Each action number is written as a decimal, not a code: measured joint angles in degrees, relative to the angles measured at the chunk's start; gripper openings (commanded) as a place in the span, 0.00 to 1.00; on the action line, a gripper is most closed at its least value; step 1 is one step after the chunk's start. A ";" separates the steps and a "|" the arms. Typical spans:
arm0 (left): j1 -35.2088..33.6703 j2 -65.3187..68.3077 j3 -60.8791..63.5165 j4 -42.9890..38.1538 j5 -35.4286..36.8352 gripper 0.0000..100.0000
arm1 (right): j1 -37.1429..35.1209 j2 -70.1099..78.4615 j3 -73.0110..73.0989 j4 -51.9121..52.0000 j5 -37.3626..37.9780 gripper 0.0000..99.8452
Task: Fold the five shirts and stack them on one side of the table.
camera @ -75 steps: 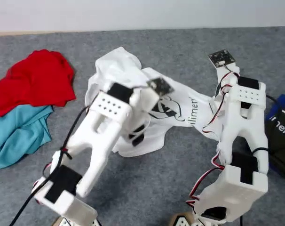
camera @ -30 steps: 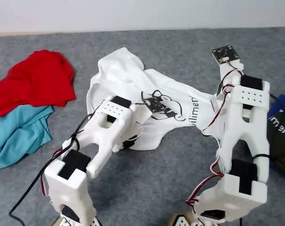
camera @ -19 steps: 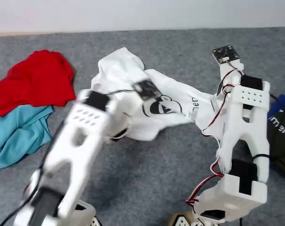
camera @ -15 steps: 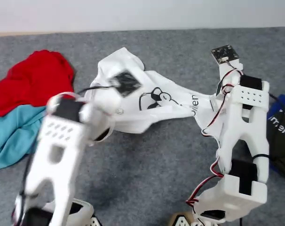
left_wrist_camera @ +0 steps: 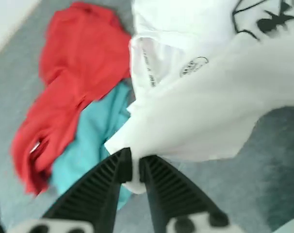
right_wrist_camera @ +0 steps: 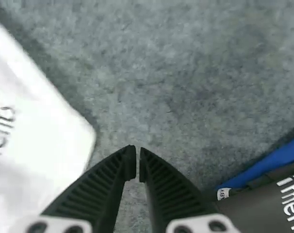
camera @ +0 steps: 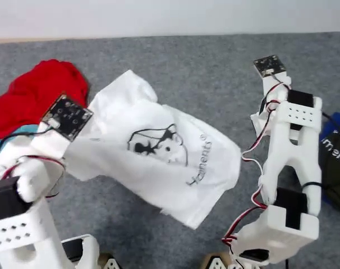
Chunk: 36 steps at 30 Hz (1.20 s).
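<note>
Two pincers, two states. My left pincer [left_wrist_camera: 135,167] is pinched down on an edge of the white shirt [camera: 159,151] — cloth caught between the jaws. That shirt hangs from it over the middle of the grey table [camera: 215,73], print facing up. At the left side the red shirt [camera: 35,95] and teal shirt [left_wrist_camera: 84,141] lie crumpled together. My right pincer [right_wrist_camera: 137,162] is closed on nothing, above bare table — a dark shirt [camera: 335,162] lies over a blue shirt [right_wrist_camera: 278,160] just beside it.
</note>
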<state>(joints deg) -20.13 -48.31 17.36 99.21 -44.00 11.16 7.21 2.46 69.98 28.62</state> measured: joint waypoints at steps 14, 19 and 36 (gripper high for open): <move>-3.08 -0.79 19.60 -7.30 -1.41 0.01 | -12.13 0.00 -12.31 28.40 0.00 0.14; -3.08 -0.79 27.43 -16.00 1.49 0.01 | -14.15 -0.62 -12.75 30.51 0.00 0.14; -3.08 -0.79 36.40 -31.30 14.33 0.01 | -38.77 -30.07 29.89 29.80 -2.73 0.21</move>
<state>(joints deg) -23.21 -49.10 53.76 67.91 -29.67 -27.60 -22.86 32.35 99.78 25.89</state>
